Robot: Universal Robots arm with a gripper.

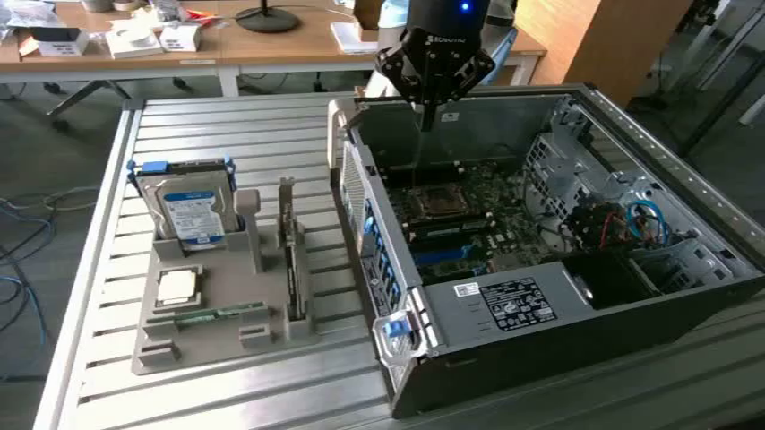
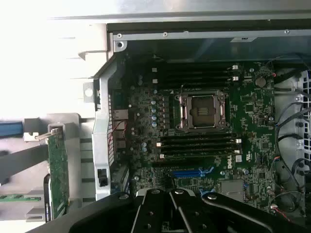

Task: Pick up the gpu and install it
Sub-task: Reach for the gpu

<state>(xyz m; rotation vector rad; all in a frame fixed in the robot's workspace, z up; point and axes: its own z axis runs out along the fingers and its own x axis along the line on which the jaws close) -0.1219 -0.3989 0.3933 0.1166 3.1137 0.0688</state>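
gpu (image 1: 289,260), one, upright in rack (image 1: 161,345), one gripper (image 1: 425,118) closed

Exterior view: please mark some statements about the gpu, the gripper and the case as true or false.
1. The gpu stands on edge in the grey holder, outside the case. True.
2. The gripper holds the gpu. False: its fingers are shut on nothing, and it hangs above the open case.
3. The hard drive stands in the holder, on the exterior view's left of the gpu. True.
4. The case is closed by its side panel. False: the side is open and the motherboard shows inside.
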